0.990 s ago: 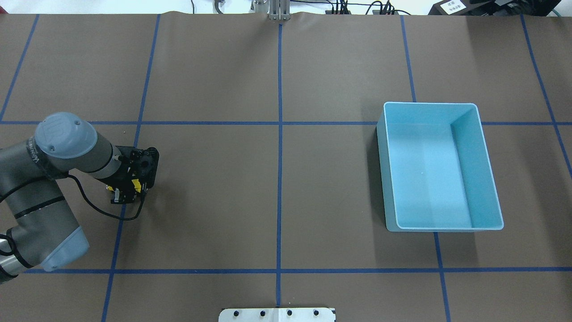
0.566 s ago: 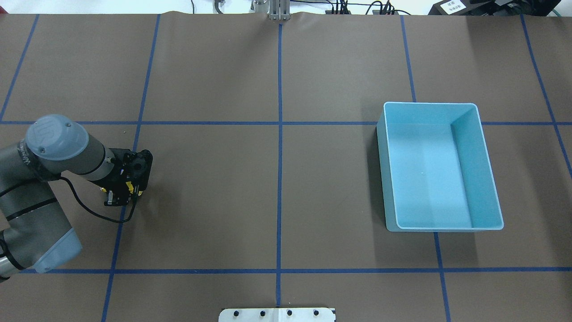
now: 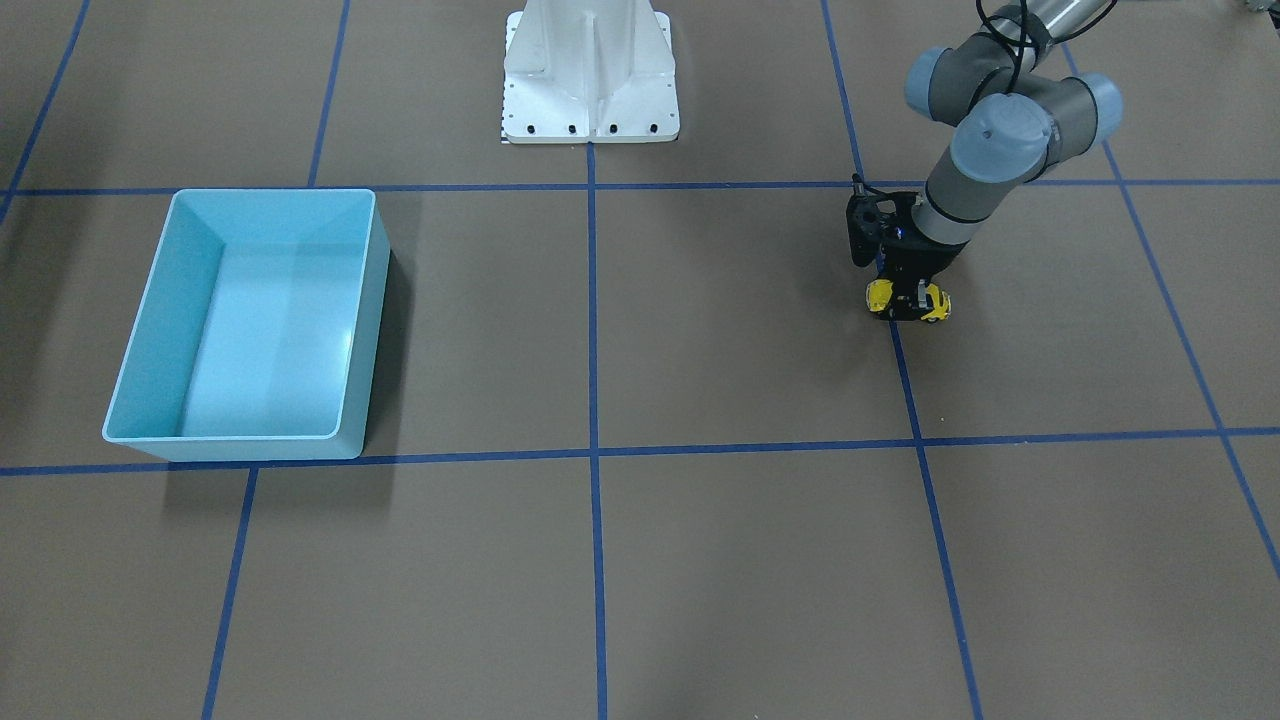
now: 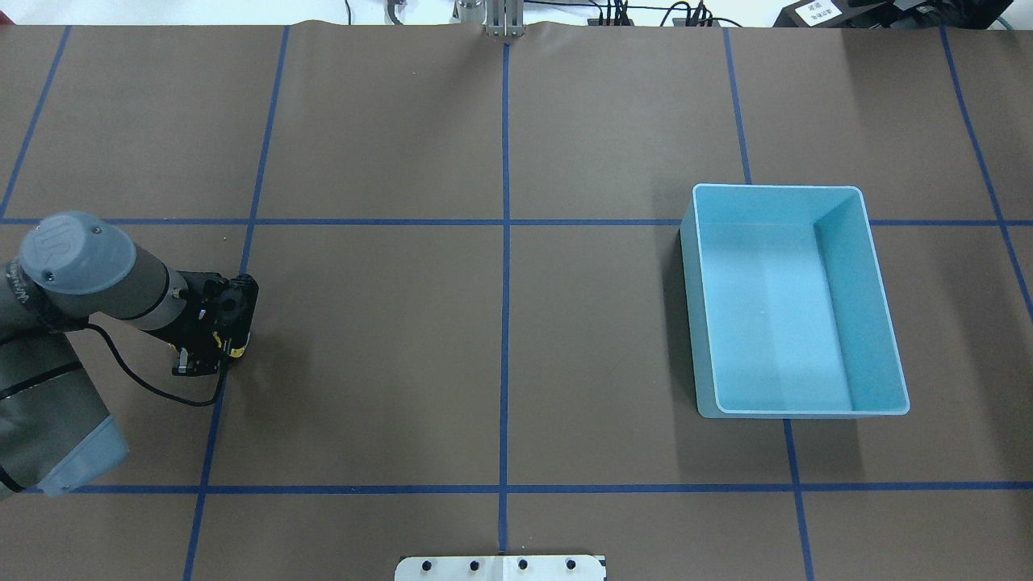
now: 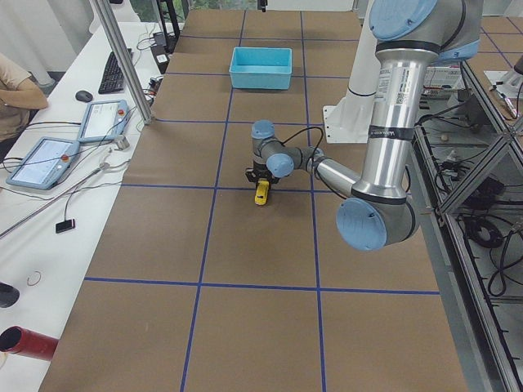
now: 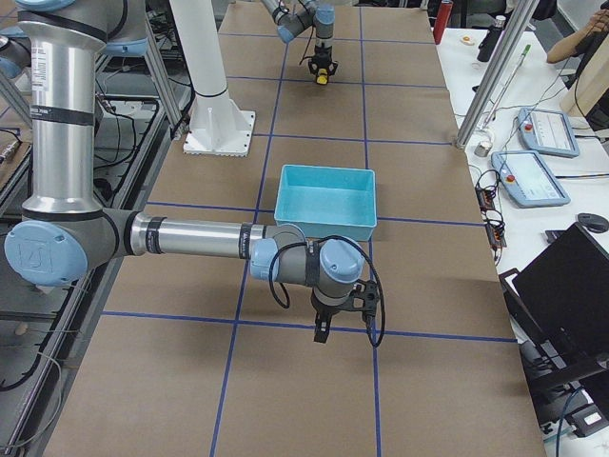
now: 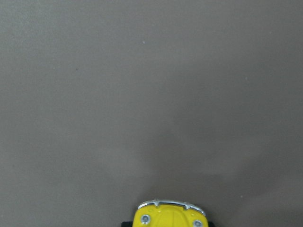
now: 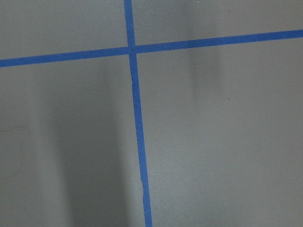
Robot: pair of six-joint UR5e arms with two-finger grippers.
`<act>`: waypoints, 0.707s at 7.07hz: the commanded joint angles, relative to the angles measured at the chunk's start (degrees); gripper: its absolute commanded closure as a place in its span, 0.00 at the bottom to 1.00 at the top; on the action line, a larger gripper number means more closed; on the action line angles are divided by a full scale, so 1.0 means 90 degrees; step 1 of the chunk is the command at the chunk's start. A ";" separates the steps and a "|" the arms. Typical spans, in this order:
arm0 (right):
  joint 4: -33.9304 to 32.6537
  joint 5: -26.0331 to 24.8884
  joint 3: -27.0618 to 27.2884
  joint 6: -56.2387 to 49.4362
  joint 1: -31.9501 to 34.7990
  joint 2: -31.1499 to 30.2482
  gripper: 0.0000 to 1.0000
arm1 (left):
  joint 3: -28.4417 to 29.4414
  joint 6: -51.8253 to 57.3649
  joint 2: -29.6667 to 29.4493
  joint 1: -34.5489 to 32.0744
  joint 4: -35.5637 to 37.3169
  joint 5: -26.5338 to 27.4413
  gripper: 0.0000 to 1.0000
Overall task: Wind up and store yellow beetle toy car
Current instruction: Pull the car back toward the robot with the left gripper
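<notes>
Grip on the yellow beetle toy car (image 3: pixel 881 297)
It was pinched across its sides by the left gripper (image 3: pixel 908 303); judged light, rigid, glossy, slippery.

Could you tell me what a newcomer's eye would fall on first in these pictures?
The big light-blue bin stands out on the table's right half in the overhead view. Far across on the left, the left gripper clamps the tiny yellow car low against the brown table cover.
</notes>
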 commanded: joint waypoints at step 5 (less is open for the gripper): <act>0.0000 0.0008 -0.0054 0.0000 0.0000 -0.0003 0.01 | 0.0000 0.0192 0.0272 -0.0207 -0.0288 -0.0237 1.00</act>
